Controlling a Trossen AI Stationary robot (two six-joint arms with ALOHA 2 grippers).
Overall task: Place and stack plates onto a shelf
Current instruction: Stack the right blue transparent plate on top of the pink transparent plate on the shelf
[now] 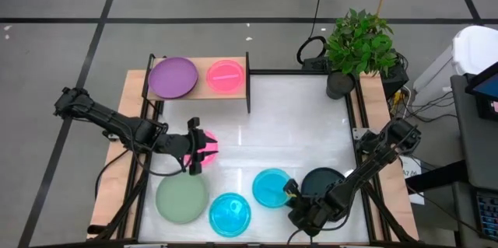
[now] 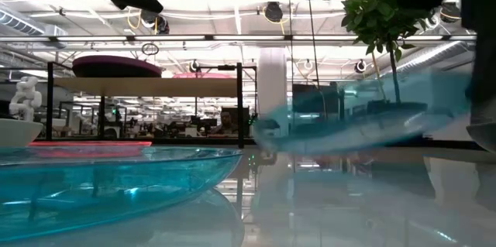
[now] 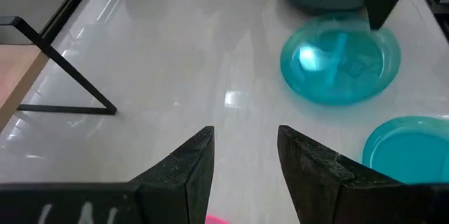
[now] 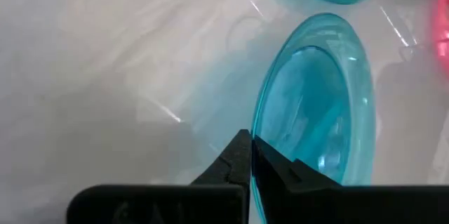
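The light-wood shelf [image 1: 237, 91] at the far left carries a purple plate [image 1: 173, 77] and a pink plate [image 1: 226, 76]. My right gripper [image 4: 251, 140] is shut on a cyan plate [image 1: 272, 187] near the table's front. A second cyan plate [image 1: 230, 214], a sage-green plate [image 1: 182, 198] and a black plate [image 1: 323, 179] lie flat on the table. My left gripper [image 3: 245, 136] hangs open over another pink plate [image 1: 210, 151], which lies on the table [image 2: 89, 145] and is mostly hidden beneath it. My right gripper pinches the cyan plate's rim [image 4: 261, 129] between its two fingers, at the plate's right side. The fingers slant down from the table's right. The plate [image 2: 349, 127] sits tilted, with the held side raised; whether its lower side touches the table I cannot tell.
A potted plant [image 1: 358, 46] stands at the far right corner. The shelf's black frame posts [image 3: 66, 69] stand on the table's far left. Bare white tabletop [image 1: 296, 124] lies between the shelf and the plates.
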